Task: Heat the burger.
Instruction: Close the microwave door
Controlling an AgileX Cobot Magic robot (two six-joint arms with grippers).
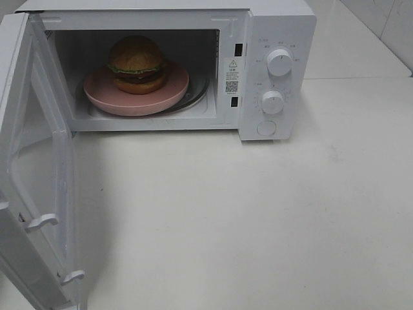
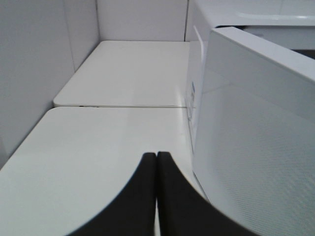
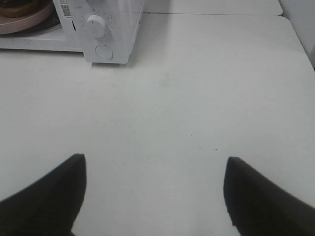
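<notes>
Glossy golden-brown burger [image 1: 135, 63] on round pink plate [image 1: 103, 95] inside white microwave [image 1: 279, 26], door [image 1: 32, 161] wide open. Black left gripper [image 2: 156, 155] pinched together, empty; black right gripper [image 3: 153, 158] spread wide, empty.

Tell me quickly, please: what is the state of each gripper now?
Left gripper: closed, jaws pressed together, holding nothing.
Right gripper: open, jaws wide apart, holding nothing.

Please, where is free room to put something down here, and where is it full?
The widest bare patch is the table in front of the microwave, right of its open door. More lies right of the knobs. Inside it is crowded: the pink plate with the burger leaves little room.
</notes>
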